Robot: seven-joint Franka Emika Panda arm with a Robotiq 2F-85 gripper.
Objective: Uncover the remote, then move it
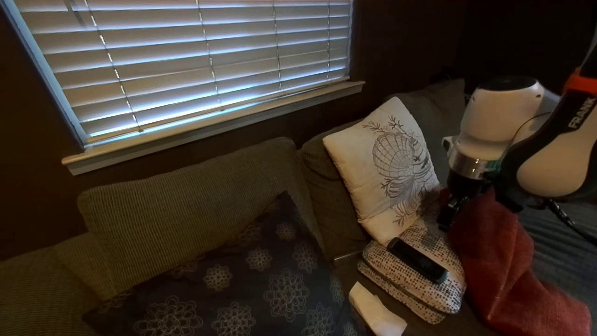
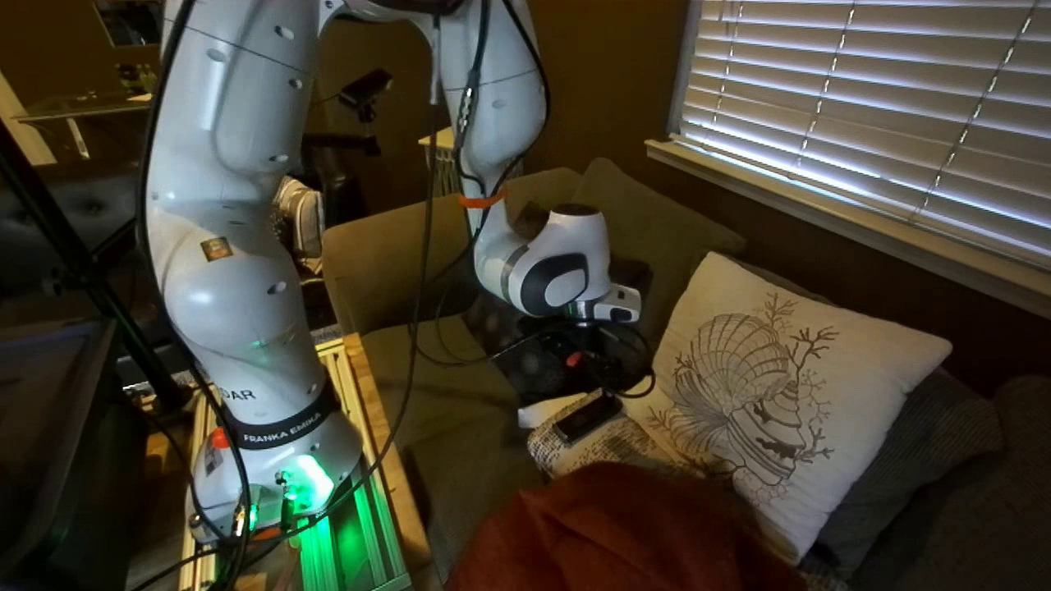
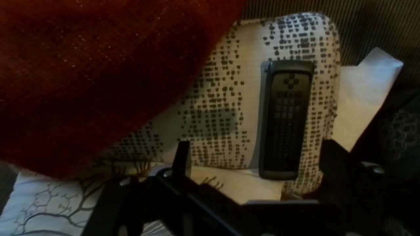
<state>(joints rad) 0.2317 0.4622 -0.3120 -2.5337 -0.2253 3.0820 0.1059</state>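
Observation:
The black remote (image 1: 417, 260) lies uncovered on a speckled cushion (image 1: 433, 240). It also shows in an exterior view (image 2: 588, 417) and in the wrist view (image 3: 287, 121), buttons up. A red blanket (image 1: 503, 261) lies beside it over another part of the speckled cushion. It also shows in the wrist view (image 3: 98, 75). My gripper (image 3: 257, 144) is open and empty, its fingers wide apart. In the wrist view the remote's lower end shows between the fingertips, nearer the right one. In an exterior view the gripper (image 1: 447, 221) hangs near the blanket's edge, apart from the remote.
A white shell-print cushion (image 1: 396, 158) leans on the sofa back behind the remote. It also shows in an exterior view (image 2: 764, 394). A white paper-like piece (image 1: 377, 310) lies next to the speckled cushion. A dark flower-print cushion (image 1: 261, 280) lies beyond it.

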